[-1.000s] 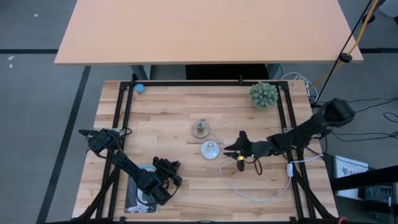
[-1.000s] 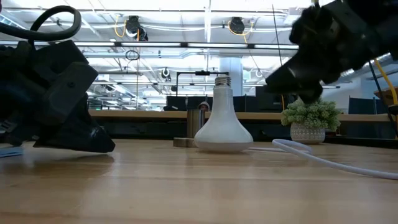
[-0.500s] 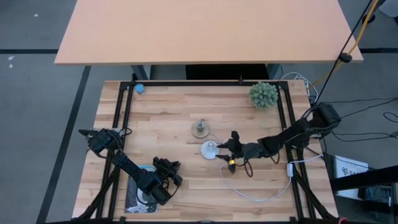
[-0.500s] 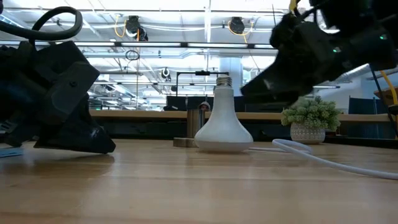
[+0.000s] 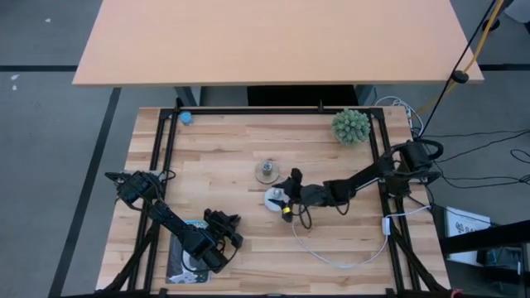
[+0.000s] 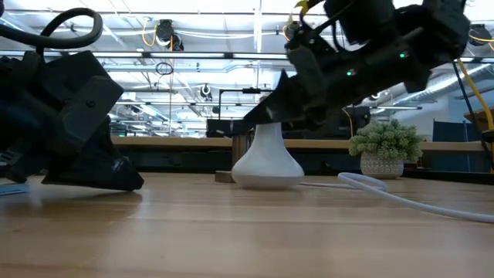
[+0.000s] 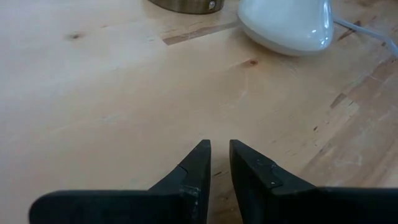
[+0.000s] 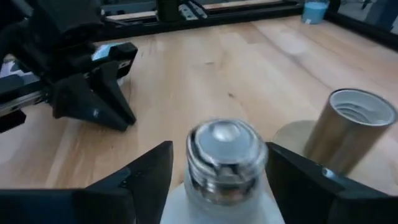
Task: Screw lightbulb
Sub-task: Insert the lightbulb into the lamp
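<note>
Pale wooden planks form the table on which we see every item of the scene. The lightbulb stands near the middle of the table with its frosted globe down on the wood and its silvery screw base pointing up. In the high view we find the lightbulb just beside the socket, a short metal cylinder on a round disc, the two standing close but apart.

The right gripper reaches in from the right side of the table and sits over the bulb. In the right wrist view we see its two dark fingers spread wide, one on each side of the screw base, with a clear gap only between the left finger and the metal threads; nothing is clamped. The low view shows the same gripper level with the bulb's neck, hiding the screw base from that side.

The left gripper rests low at the near left part of the table, well apart from the bulb. In the left wrist view we see its fingers drawn nearly together, only a narrow slit between the tips, with nothing between them.

A white cord loops across the near right of the table, and a small green plant stands at the far right corner.
</note>
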Controlling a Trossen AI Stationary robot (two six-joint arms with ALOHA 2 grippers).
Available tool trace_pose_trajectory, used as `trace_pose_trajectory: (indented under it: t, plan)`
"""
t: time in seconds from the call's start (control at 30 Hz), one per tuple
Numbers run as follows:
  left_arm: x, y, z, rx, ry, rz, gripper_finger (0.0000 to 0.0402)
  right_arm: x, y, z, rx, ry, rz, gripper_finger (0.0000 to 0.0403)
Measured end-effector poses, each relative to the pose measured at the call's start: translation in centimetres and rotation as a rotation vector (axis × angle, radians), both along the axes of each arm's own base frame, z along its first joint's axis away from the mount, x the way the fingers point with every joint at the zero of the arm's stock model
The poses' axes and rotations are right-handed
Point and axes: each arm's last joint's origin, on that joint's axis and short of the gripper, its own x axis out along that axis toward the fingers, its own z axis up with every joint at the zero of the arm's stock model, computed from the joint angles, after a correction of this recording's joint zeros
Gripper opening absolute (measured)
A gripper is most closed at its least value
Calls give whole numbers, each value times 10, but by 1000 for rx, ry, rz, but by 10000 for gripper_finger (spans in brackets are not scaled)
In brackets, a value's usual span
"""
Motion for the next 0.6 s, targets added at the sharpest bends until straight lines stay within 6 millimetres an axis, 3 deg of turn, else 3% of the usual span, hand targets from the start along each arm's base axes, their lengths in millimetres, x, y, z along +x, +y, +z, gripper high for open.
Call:
trace_pose_trajectory:
  t: [0.2, 0.3, 0.47, 0.6]
  plan:
    - [0, 0, 0, -2, 10, -2, 64, 5, -4, 3, -13, 164, 76, 138]
    - [0, 0, 0, -4, 13, -3, 64, 5, -4, 18, -73, 291, 115, 138]
    - [-1, 0, 0, 0, 19, -4, 64, 14, 0, 65, -184, 563, 213, 138]
    - [-1, 1, 0, 1, 21, -2, 64, 15, -2, 78, -313, 822, 237, 138]
